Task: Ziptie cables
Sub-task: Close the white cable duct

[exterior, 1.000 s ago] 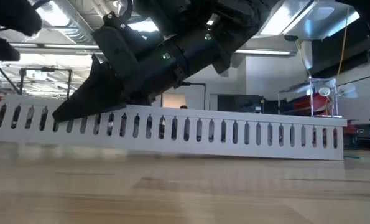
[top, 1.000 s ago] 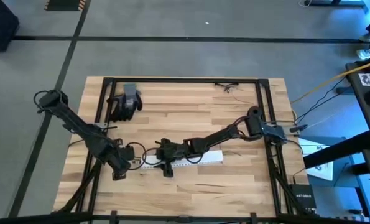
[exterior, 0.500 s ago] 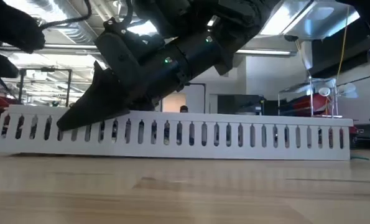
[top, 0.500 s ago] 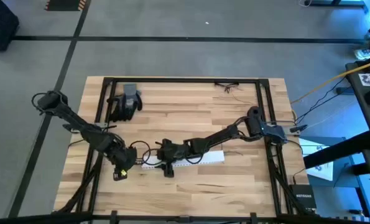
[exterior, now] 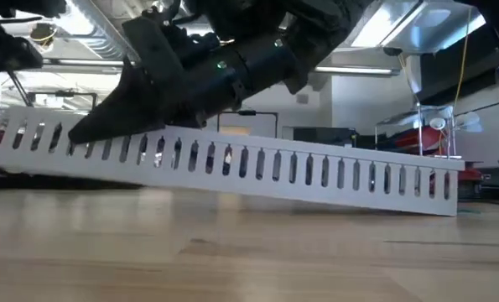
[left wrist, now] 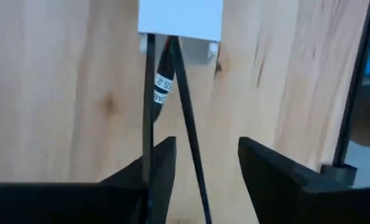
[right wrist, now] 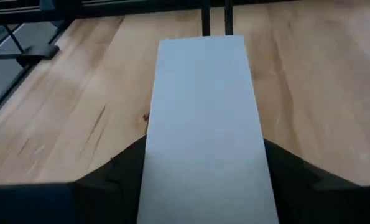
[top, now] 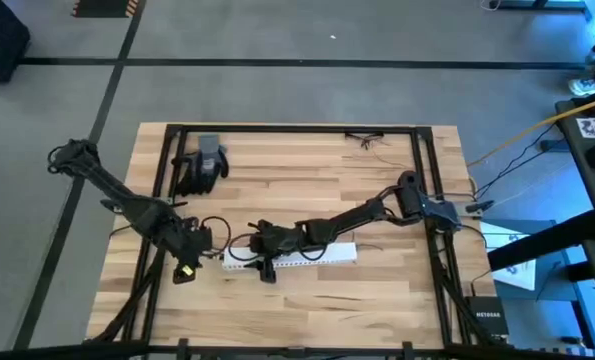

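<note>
From above, the right gripper point(top: 264, 243) is clamping the white slotted strip point(top: 307, 255) at mid-desk point(top: 307, 170). At table level, the strip's gripped end is tilting upward. In the left wrist view, the left gripper point(left wrist: 200, 168) is hanging released near thin, limp cables point(left wrist: 172, 93) emerging from the strip's end; they look light and floppy, best pinched near that end.

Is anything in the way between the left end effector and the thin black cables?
Nothing visible. One cable runs from the white slotted strip straight into the gap of the open left end effector; the other passes across its left finger.
</note>
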Available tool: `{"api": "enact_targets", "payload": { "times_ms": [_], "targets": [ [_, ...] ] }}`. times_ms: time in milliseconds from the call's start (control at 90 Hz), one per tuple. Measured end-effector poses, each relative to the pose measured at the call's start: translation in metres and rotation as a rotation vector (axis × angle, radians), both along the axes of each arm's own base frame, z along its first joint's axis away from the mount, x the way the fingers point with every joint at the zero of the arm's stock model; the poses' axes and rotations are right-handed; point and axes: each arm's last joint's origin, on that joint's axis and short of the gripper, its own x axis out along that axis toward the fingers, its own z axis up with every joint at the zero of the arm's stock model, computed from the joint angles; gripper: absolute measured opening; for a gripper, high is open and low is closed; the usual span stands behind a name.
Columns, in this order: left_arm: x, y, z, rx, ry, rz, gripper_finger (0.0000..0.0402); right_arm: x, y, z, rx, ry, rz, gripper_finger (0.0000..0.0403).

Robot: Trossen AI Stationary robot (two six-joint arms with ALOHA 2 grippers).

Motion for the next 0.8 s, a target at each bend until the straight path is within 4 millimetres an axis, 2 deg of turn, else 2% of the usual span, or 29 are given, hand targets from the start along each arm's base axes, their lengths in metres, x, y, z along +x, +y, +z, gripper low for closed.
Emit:
{"api": "enact_targets", "payload": {
  "times_ms": [111, 300, 456, 544, 633, 733, 800],
  "targets": [
    [-0.001, 0.000, 0.001, 0.058, -0.050, 0.032, 0.0163, 0.000, 0.000, 0.000, 0.010, 0.002, -0.007, 0.0227],
    [0.010, -0.007, -0.006, 0.124, -0.098, 0.040, 0.0165, -0.001, 0.001, -0.002, 0.031, 0.015, -0.010, 0.0230],
    [0.020, -0.015, -0.017, 0.136, -0.103, 0.020, 0.0170, -0.001, 0.001, 0.000, 0.047, 0.044, 0.012, 0.0271],
    [0.022, -0.018, -0.022, 0.154, -0.087, 0.009, 0.0169, 0.003, -0.001, 0.011, 0.054, 0.070, 0.026, 0.0300],
    [0.024, -0.020, -0.025, 0.167, -0.075, 0.007, 0.0165, 0.009, -0.002, 0.033, 0.021, 0.031, 0.049, 0.0321],
    [0.025, -0.020, -0.027, 0.172, -0.076, 0.024, 0.0162, 0.018, -0.002, 0.060, -0.019, -0.068, 0.037, 0.0330],
    [0.026, -0.020, -0.027, 0.183, -0.092, 0.038, 0.0162, 0.022, -0.002, 0.064, -0.053, -0.119, 0.014, 0.0330]
  ]
}}
